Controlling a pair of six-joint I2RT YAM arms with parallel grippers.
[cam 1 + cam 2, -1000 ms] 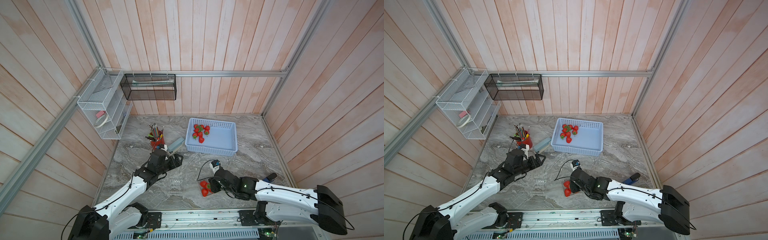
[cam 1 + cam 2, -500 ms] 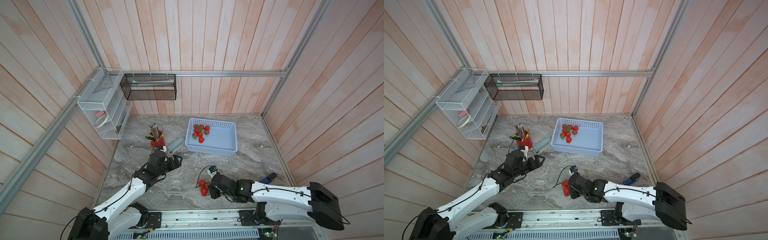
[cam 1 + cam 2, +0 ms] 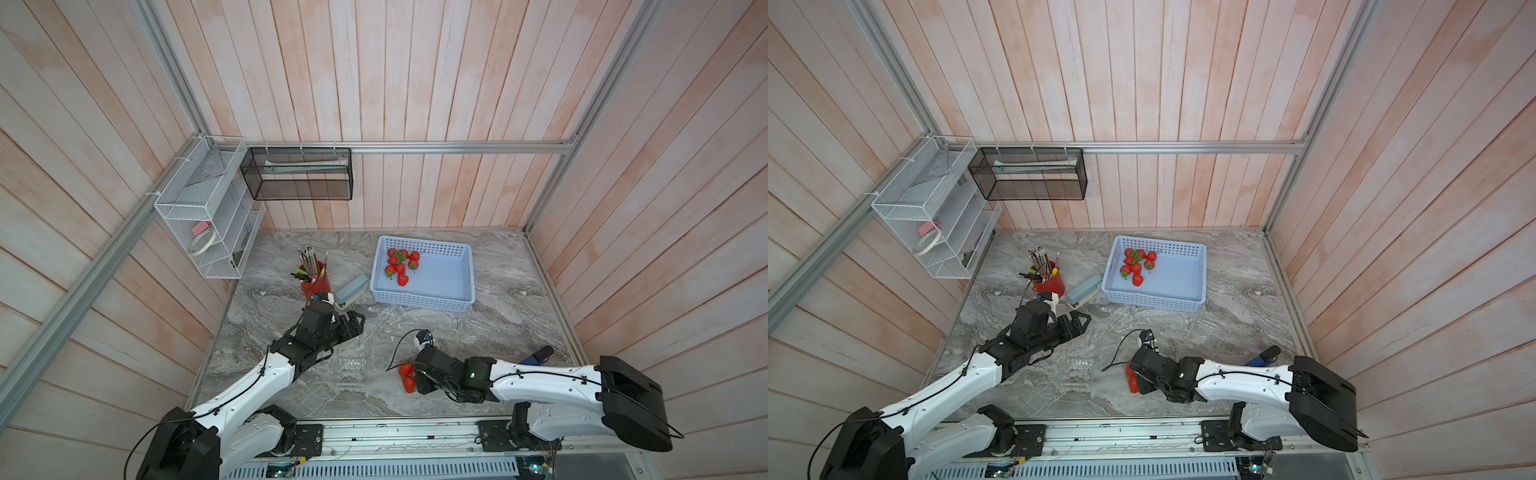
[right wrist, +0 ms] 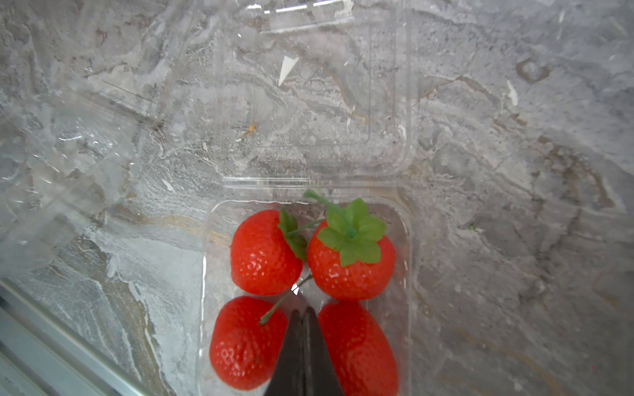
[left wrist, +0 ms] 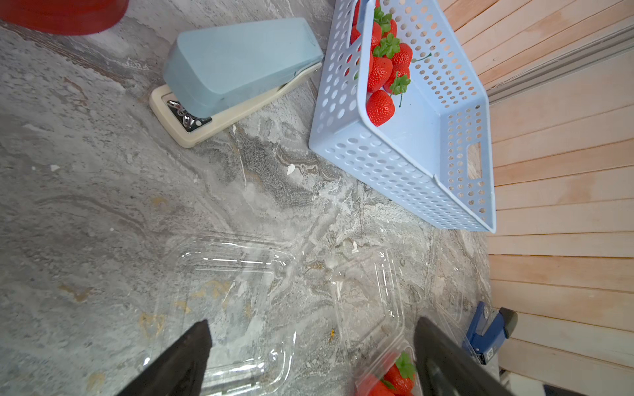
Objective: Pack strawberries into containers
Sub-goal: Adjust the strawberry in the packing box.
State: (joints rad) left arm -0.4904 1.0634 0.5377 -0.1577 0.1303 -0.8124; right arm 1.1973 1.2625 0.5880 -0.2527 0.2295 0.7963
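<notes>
Right arm stretched low along the front of the marble table (image 3: 498, 324), wrist dipped: the right gripper (image 4: 303, 313) is pinched fully closed on nothing, its tips between the nearest two of four strawberries (image 4: 266, 253) packed in an open clear container (image 4: 406, 236). Left arm reaches forward, elbow bent. The left gripper (image 5: 312, 322) is spread wide and holds nothing, an empty container (image 5: 233, 260) below its jaws. Beyond its tips, loose strawberries (image 5: 379, 106) sit in the blue basket (image 5: 394, 164).

No text can be read anywhere. The dark blue tool (image 5: 483, 332), at four o'clock of the basket (image 3: 419, 300), carries a small white sticker, its print too small to read.
</notes>
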